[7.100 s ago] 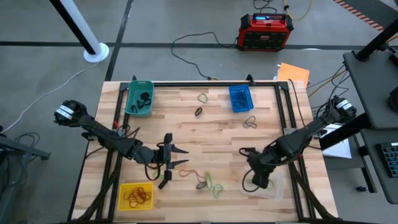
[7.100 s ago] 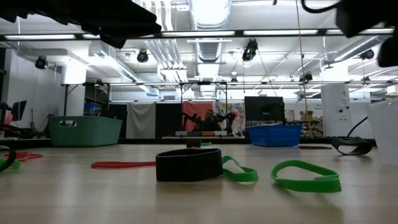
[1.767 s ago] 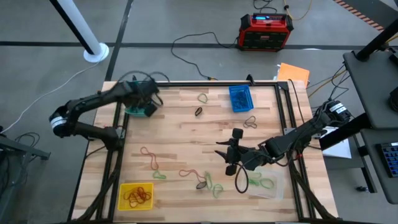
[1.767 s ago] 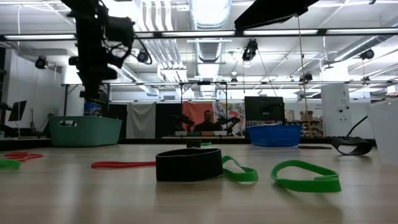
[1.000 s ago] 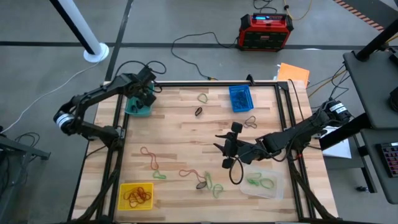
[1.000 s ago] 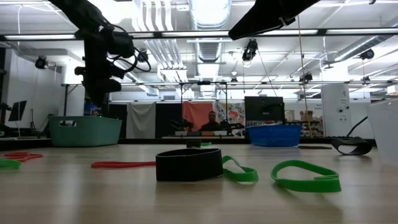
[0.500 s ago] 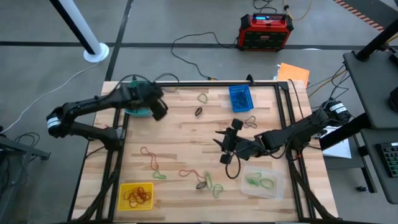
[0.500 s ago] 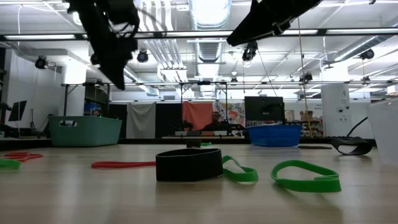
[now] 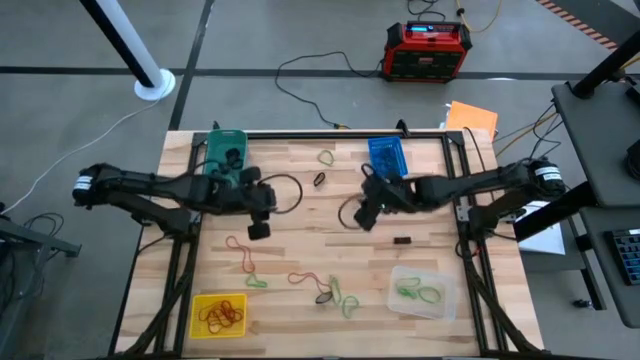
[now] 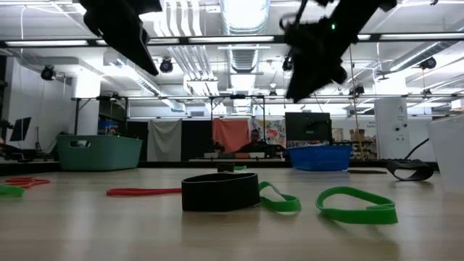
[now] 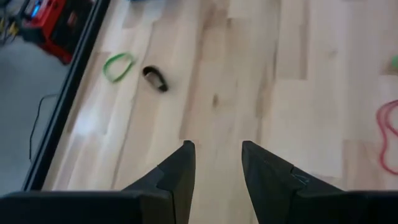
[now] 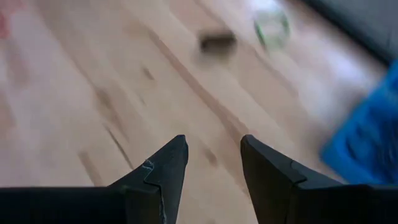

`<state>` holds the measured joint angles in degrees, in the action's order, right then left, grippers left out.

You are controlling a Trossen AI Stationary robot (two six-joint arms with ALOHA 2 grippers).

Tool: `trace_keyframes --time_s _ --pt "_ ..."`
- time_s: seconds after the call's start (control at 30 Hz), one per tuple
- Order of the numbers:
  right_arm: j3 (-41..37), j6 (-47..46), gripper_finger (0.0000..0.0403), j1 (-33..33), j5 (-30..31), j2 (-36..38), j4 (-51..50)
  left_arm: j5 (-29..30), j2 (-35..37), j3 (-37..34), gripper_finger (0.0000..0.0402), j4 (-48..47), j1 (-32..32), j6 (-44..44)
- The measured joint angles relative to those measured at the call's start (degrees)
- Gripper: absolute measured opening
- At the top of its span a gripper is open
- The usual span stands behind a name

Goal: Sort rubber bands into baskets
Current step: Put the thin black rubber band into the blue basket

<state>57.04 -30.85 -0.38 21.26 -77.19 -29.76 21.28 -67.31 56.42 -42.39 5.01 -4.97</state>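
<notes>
Arms outstretched over table [image 9: 300,215], both claws empty, parted.

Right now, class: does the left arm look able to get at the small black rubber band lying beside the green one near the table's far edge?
Probably yes. The left gripper is open and empty, and only bare wood lies between it and the black rubber band.

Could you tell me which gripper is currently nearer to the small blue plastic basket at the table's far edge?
The right gripper is nearer, just beside the blue plastic basket toward the table's middle. The left gripper hovers well across the table, closer to the teal basket.
</notes>
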Motion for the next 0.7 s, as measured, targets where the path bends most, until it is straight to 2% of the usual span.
trace_keyframes --time_s 0.1,0.3,0.7 --pt "0.0 -3.35 0.0146 -3.89 -3.44 -0.07 -8.02 0.2 -0.02 0.0 0.0116 0.29 1.9 0.52" --pt "-0.02 -7.83 0.0146 -9.4 -3.97 -0.11 -21.54 0.37 -0.05 0.0 0.0117 0.48 2.16 1.89" --pt "-5.42 -7.72 0.0146 -15.79 -7.82 -0.13 -20.85 0.72 -0.09 0.0 0.0117 4.08 2.12 5.76"
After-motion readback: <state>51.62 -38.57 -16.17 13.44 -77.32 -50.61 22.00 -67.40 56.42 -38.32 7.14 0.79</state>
